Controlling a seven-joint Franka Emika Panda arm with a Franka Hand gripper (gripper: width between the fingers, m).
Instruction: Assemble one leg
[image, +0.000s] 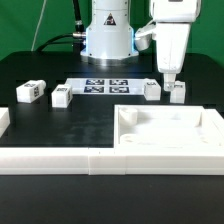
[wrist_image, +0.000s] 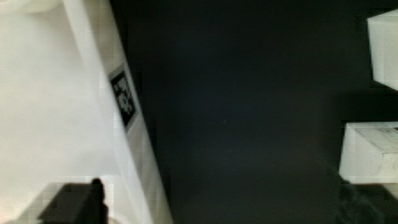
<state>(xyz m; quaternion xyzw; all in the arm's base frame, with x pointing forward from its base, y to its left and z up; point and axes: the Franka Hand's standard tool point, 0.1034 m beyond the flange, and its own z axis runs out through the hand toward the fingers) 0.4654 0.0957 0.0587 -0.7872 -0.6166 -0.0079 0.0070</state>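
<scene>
Several small white legs lie on the black table. Two are at the exterior view's left (image: 27, 92) (image: 62, 96) and two at the right (image: 152, 90) (image: 177, 92). My gripper (image: 170, 77) hangs just above the right pair, open and empty. In the wrist view the gripper (wrist_image: 222, 212) shows mostly bare black table between its jaws. One dark finger (wrist_image: 71, 205) lies against a large white part with a marker tag (wrist_image: 125, 97) on its side. Two white blocks (wrist_image: 377, 50) (wrist_image: 370, 155), apparently the right pair of legs, sit at the opposite edge.
The large white tray-like part (image: 200, 122) lies in front of the gripper. The marker board (image: 105, 84) lies in the middle by the robot base (image: 108, 35). A white rail (image: 50, 158) runs along the front, and a white block (image: 3, 122) sits at the left edge.
</scene>
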